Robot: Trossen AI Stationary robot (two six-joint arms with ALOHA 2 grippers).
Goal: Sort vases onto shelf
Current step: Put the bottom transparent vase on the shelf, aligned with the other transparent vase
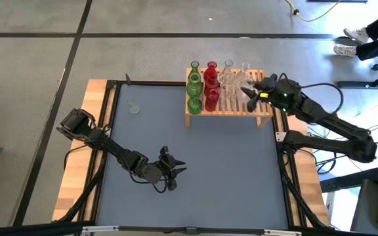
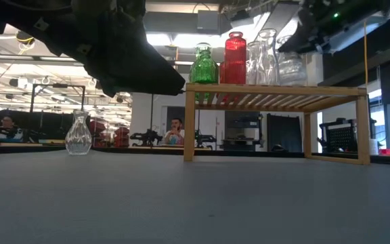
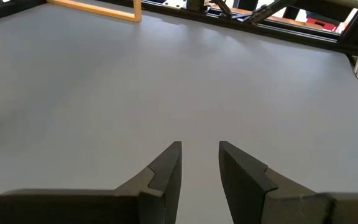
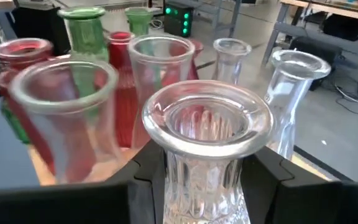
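Note:
The light-wood slatted shelf (image 1: 262, 110) stands at the table's far side and carries green vases (image 1: 194, 85), red vases (image 1: 211, 85) and clear vases (image 1: 230, 78), standing upright on their bases. My right gripper (image 1: 249, 92) is over the shelf's right part, shut on a clear ribbed vase (image 4: 207, 124). One more clear vase (image 1: 134, 107) stands alone on the grey table, left of the shelf. My left gripper (image 1: 174, 169) hovers open and empty over the middle of the table, nearer the front edge. My right gripper pinches the clear ribbed vase below its flared rim, at the neck (image 4: 207, 177), one finger (image 4: 143, 180) on each side. The fingers come from the table's right side, slanting down. The vase stands upright; in the low view its base (image 2: 291, 80) is level with the shelf top.
The clear vases (image 4: 64, 106) (image 4: 163, 62) (image 4: 294, 87) crowd close around the held one on the shelf. Bare grey table lies between the shelf and the near edge. A person's feet (image 1: 353, 36) show on the floor beyond the table's far right.

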